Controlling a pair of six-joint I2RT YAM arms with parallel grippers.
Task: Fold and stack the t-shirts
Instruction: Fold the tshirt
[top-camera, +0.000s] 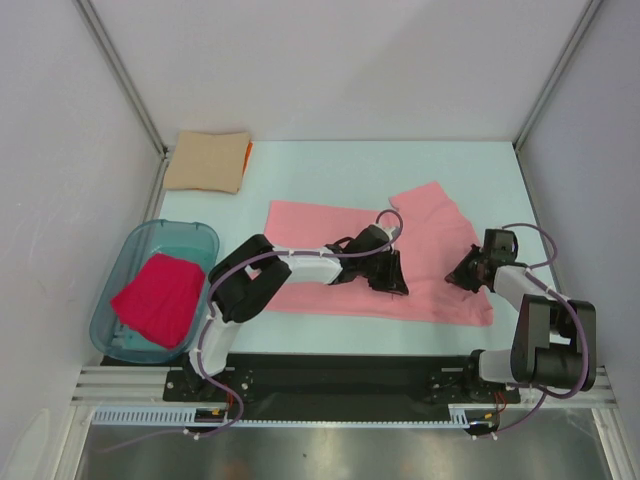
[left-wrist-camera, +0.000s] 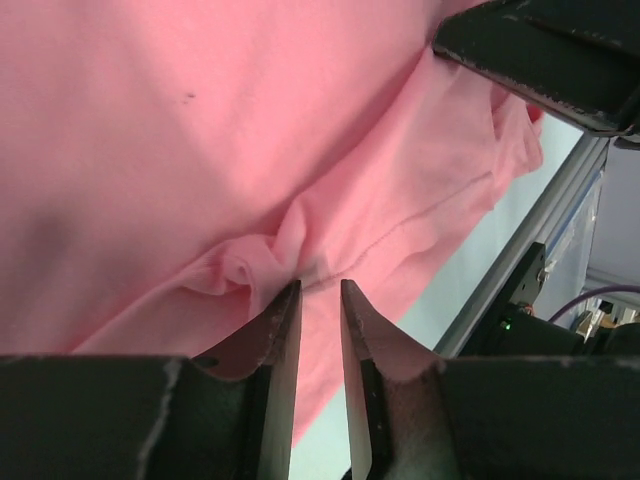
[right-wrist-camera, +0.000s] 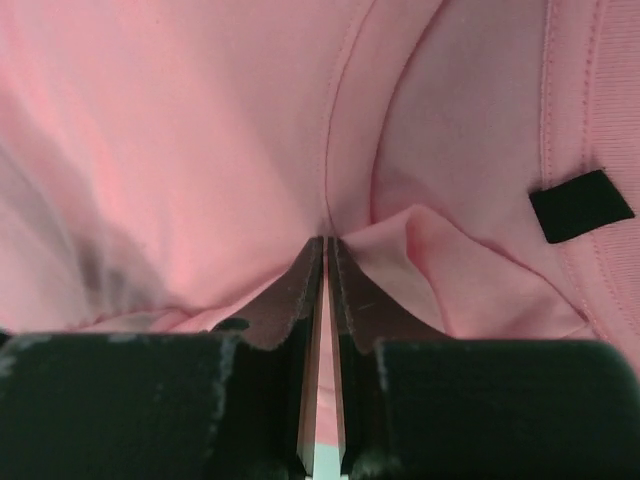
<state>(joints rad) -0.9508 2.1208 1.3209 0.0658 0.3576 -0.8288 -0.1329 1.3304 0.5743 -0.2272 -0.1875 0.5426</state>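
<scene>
A salmon-pink t-shirt (top-camera: 330, 235) lies spread across the middle of the table. My left gripper (top-camera: 388, 272) rests on its middle. In the left wrist view its jaws (left-wrist-camera: 320, 285) stand a narrow gap apart, and a bunched wrinkle of shirt (left-wrist-camera: 200, 130) sits against the left fingertip. My right gripper (top-camera: 465, 272) is at the shirt's right side. In the right wrist view it (right-wrist-camera: 326, 240) is shut on a thin fold of the pink cloth (right-wrist-camera: 180, 130) beside a seam. A small dark label (right-wrist-camera: 580, 205) shows to the right.
A folded tan t-shirt (top-camera: 207, 160) lies at the back left, with an orange edge (top-camera: 247, 152) showing under it. A translucent teal tub (top-camera: 150, 230) at the left holds a crimson-pink t-shirt (top-camera: 160, 297). White walls enclose the table.
</scene>
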